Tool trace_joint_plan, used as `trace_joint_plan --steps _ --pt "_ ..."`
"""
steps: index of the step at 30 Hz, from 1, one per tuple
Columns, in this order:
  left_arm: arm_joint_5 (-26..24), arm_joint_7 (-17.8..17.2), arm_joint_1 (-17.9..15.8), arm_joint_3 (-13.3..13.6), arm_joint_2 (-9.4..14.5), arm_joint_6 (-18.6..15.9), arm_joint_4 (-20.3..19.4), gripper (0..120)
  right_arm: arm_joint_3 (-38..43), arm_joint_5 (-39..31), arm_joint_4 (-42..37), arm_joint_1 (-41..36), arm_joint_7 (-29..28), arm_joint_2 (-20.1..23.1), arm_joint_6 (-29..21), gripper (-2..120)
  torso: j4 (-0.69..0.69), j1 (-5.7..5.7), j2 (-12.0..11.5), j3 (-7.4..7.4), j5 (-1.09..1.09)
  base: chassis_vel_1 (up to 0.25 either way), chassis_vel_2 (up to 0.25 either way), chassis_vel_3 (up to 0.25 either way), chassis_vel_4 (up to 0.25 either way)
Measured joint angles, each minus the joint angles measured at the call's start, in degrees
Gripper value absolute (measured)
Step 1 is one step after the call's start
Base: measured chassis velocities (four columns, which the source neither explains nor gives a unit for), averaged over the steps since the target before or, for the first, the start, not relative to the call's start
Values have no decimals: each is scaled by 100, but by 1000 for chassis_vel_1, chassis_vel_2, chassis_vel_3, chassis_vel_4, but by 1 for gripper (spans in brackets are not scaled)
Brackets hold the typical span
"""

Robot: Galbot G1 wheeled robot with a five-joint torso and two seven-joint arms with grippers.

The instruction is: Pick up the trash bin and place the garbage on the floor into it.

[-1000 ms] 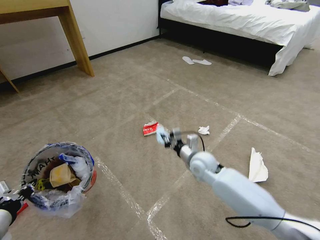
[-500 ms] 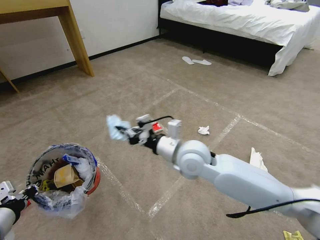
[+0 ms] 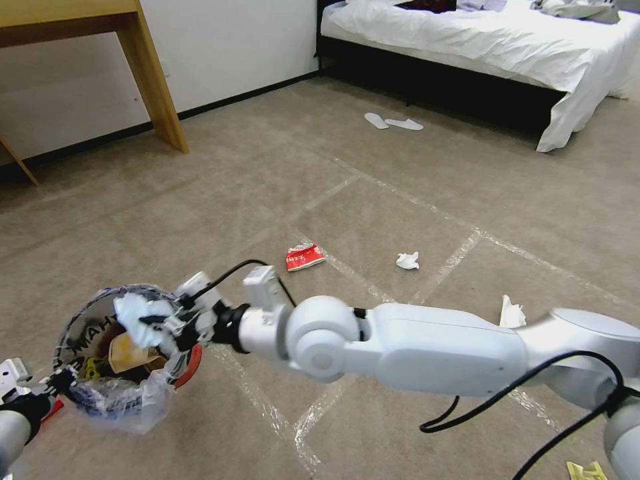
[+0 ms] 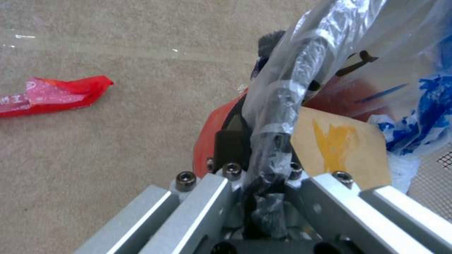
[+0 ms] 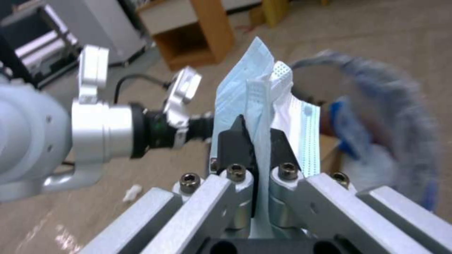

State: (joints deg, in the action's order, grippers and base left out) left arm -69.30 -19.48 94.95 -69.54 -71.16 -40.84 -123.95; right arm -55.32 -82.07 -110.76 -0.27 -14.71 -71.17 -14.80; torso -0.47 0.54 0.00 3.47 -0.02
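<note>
The trash bin [image 3: 183,363], red with a printed clear liner, hangs at the lower left. My left gripper [image 3: 48,388] is shut on its near rim; the left wrist view shows the jaws pinching rim and liner [image 4: 278,116]. A brown paper bag [image 3: 127,351] and blue plastic lie inside. My right gripper [image 3: 160,323] reaches across and is shut on a light blue face mask [image 3: 135,319] held over the bin's opening; in the right wrist view the mask [image 5: 263,102] stands upright between the black pads. Garbage on the floor [image 3: 267,200]: a red wrapper [image 3: 304,257], a white wad [image 3: 407,260], a white paper [image 3: 511,312].
A yellow packet [image 3: 587,471] lies at the bottom right edge. Another red wrapper [image 4: 52,96] lies beside the bin. A wooden table leg [image 3: 155,80] stands at the back left, and a bed [image 3: 480,47] with white slippers [image 3: 393,123] at the back right.
My right arm has swung left with the blue mask, from near the red wrapper to over the bin. The bin has shifted slightly to the right.
</note>
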Motion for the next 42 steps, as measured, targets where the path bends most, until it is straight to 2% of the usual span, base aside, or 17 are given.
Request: trace_joint_plan --steps 2,12,20,37,42 --pt "-16 -1 1 -4 17 -1 0 0 -173 -13 138 115 -45 -201 -30 0 0 0 0 0 0 0 0 0 0" --pt "-31 0 -7 -1 17 -2 -43 0 -357 -2 506 453 -97 -524 -116 0 -1 0 0 0 0 0 0 0 0" --pt "-35 15 -19 -1 10 -3 -83 0 -521 -145 1002 1006 -342 -940 -500 0 0 0 0 0 0 0 0 0 0" --pt "-78 28 -21 -39 -19 -3 -136 0 -757 -194 1640 1272 -585 -1693 -877 0 0 0 0 0 1 0 0 0 0" --pt "-83 30 -24 -39 -18 -3 -148 0 -790 -179 1708 1295 -657 -1783 -955 0 0 0 0 0 1 0 0 0 0"
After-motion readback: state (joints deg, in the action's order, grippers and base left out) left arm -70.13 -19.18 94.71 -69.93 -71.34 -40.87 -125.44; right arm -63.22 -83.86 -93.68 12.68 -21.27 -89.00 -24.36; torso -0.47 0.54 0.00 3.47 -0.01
